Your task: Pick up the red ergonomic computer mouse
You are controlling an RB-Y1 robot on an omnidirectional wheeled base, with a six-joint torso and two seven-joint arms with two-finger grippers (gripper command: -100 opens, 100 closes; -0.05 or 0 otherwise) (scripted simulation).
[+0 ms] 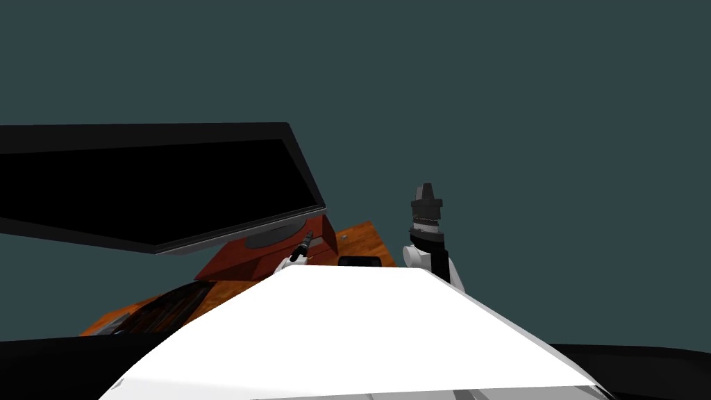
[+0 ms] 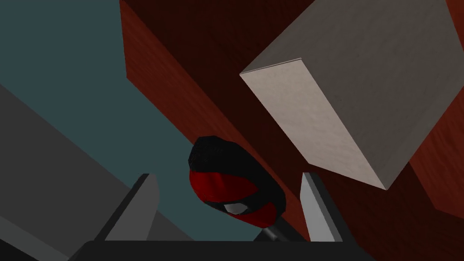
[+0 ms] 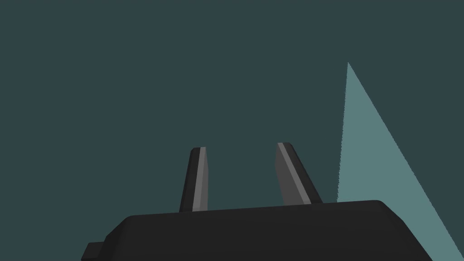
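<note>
Reddish desk wood (image 2: 181,68) is showing behind the left gripper (image 2: 229,176), whose parted fingers (image 2: 317,208) are flanking the red-and-black mouse (image 2: 222,188) without pressing it. Grasping is seemingly underway; closing evenly should follow. Meanwhile the right gripper (image 3: 242,146) is hovering, parted, empty.

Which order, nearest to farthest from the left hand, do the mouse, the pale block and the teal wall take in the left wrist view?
1. The mouse: between the open fingers of the left hand, touching neither.
2. The pale block: beyond the mouse, out past one fingertip.
3. The teal wall: farthest, behind the other two.
</note>
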